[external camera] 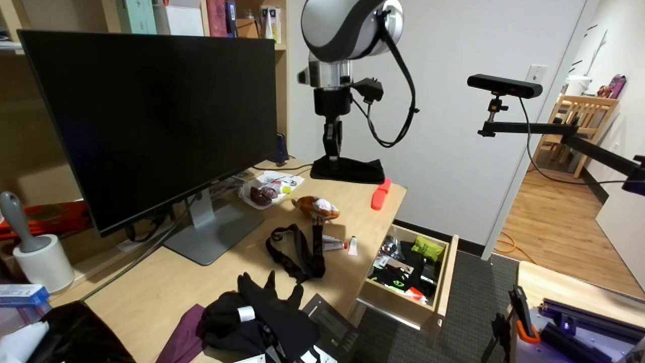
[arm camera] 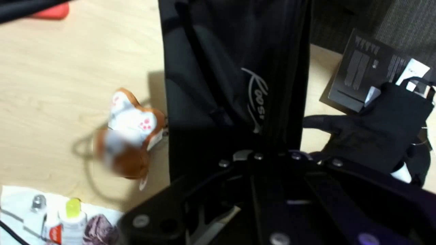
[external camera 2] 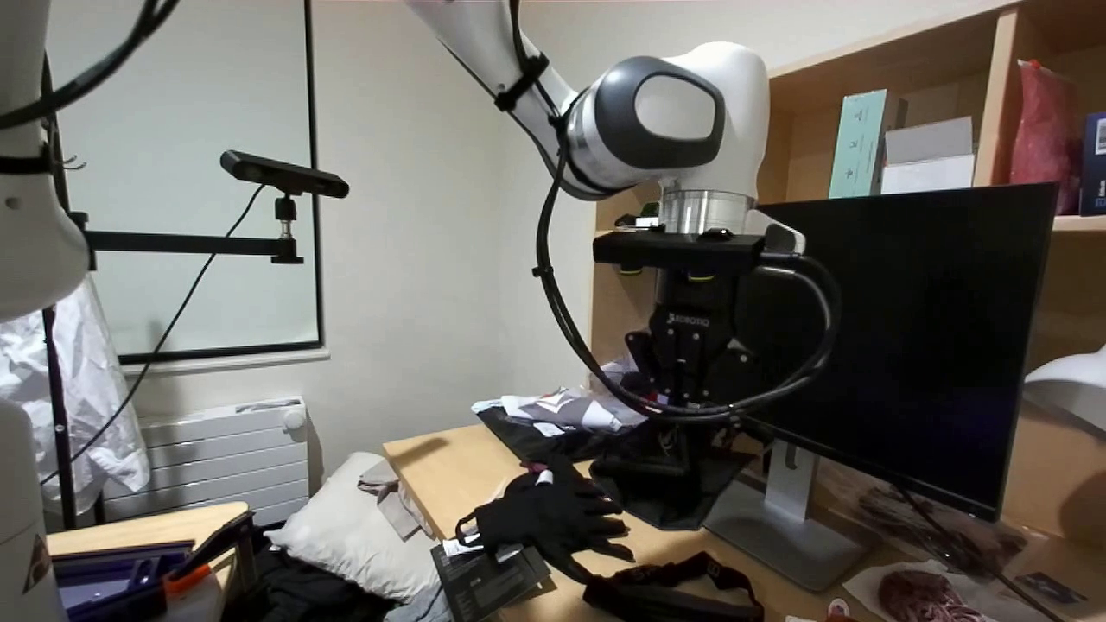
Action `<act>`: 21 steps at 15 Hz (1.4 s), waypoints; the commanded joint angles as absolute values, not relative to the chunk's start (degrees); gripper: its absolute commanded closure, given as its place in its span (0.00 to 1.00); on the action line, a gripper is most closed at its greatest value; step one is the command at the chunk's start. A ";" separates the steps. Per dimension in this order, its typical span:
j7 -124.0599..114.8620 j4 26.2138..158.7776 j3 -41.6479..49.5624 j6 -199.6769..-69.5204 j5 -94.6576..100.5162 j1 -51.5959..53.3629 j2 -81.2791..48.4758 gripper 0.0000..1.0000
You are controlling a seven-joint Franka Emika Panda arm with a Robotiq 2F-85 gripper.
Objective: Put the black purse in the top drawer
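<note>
The black purse [external camera: 348, 171] hangs from my gripper [external camera: 332, 159], which is shut on its top part. The purse is in the air above the far end of the desk. It also shows in an exterior view [external camera 2: 670, 492], in front of the monitor, and in the wrist view [arm camera: 218, 78], with a white logo, ahead of the closed fingers [arm camera: 267, 156]. The fingertips are dark and partly blend with the purse. The top drawer [external camera: 447, 282] is pulled open at the desk's end, lower than and nearer the viewer than the purse. It is out of sight in the remaining views.
The drawer holds several items, including a yellow-green packet [external camera: 428, 248]. On the desk [external camera: 151, 287] are a monitor [external camera: 161, 126], a brown-white plush [external camera: 316, 207], a looped strap [external camera: 297, 254], black gloves [external camera: 262, 317] and a red item [external camera: 381, 194]. A camera arm [external camera: 534, 128] stands beyond the drawer.
</note>
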State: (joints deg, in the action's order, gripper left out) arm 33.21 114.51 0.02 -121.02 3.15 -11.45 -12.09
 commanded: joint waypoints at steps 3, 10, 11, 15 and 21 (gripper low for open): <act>28.26 115.15 6.05 -116.77 7.17 -11.83 -13.31 0.92; 28.09 115.99 8.48 -118.57 6.00 -13.36 -16.39 0.93; 28.09 115.91 8.41 -118.57 6.00 -13.30 -16.37 0.93; 28.10 115.68 8.12 -118.56 5.98 -13.05 -16.23 0.93; 33.49 120.14 9.20 -127.74 7.35 -15.21 -15.28 0.92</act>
State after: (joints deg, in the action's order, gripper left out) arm 29.14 116.61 8.82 -121.25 5.92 -13.02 -16.28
